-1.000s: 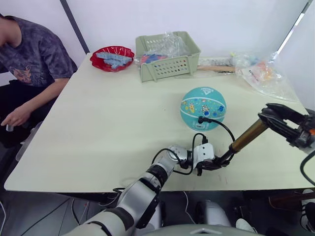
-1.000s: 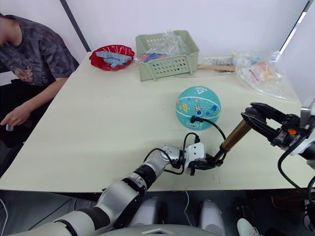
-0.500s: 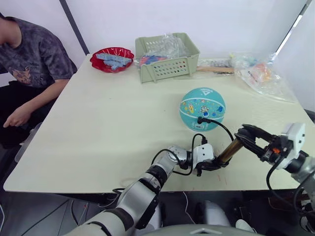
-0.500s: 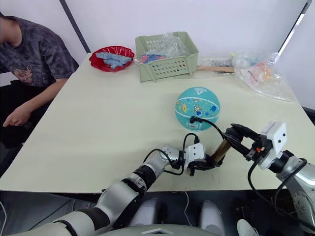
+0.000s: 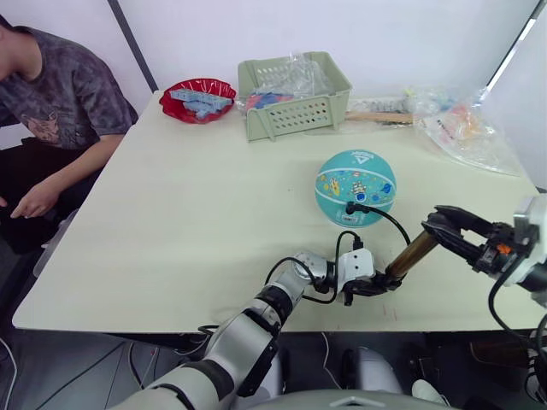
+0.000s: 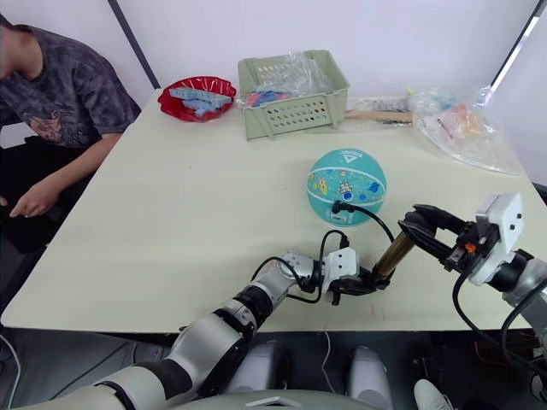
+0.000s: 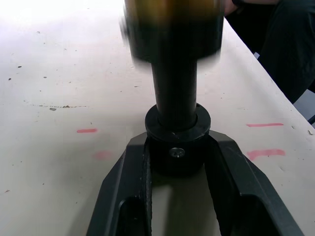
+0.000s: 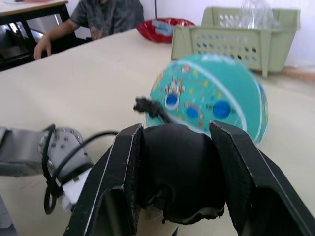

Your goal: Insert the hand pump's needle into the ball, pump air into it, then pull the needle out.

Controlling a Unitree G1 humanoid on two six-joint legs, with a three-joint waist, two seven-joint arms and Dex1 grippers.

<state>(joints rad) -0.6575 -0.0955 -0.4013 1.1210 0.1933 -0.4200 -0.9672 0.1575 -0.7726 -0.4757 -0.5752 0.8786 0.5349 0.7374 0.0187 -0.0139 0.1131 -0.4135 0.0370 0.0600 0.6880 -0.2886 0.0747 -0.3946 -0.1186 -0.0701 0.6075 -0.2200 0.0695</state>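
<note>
The teal ball [image 5: 355, 175] rests on the table right of centre. The needle's black fitting [image 5: 350, 206] sits against the ball's near side, the pin itself hidden. A thin black hose [image 5: 389, 218] arcs from it down to the hand pump [image 5: 412, 256], which slants up to the right. My left gripper [image 5: 379, 285] is shut on the pump's black base cap [image 7: 177, 147] near the table's front edge. My right gripper [image 5: 434, 224] is shut on the pump's black handle [image 8: 179, 167] at the upper end. In the right wrist view the ball [image 8: 211, 101] lies just beyond the handle.
A green basket [image 5: 293, 94] with bags, a red bowl [image 5: 197, 98] and a wooden stick [image 5: 376, 117] stand along the far edge. Clear plastic bags [image 5: 466, 128] lie at the far right. A person [image 5: 51, 102] sits at the table's left side.
My right gripper pushed the handle down toward the base half a second ago, shortening the pump, then drew it partway back out. The ball and the left gripper stayed put.
</note>
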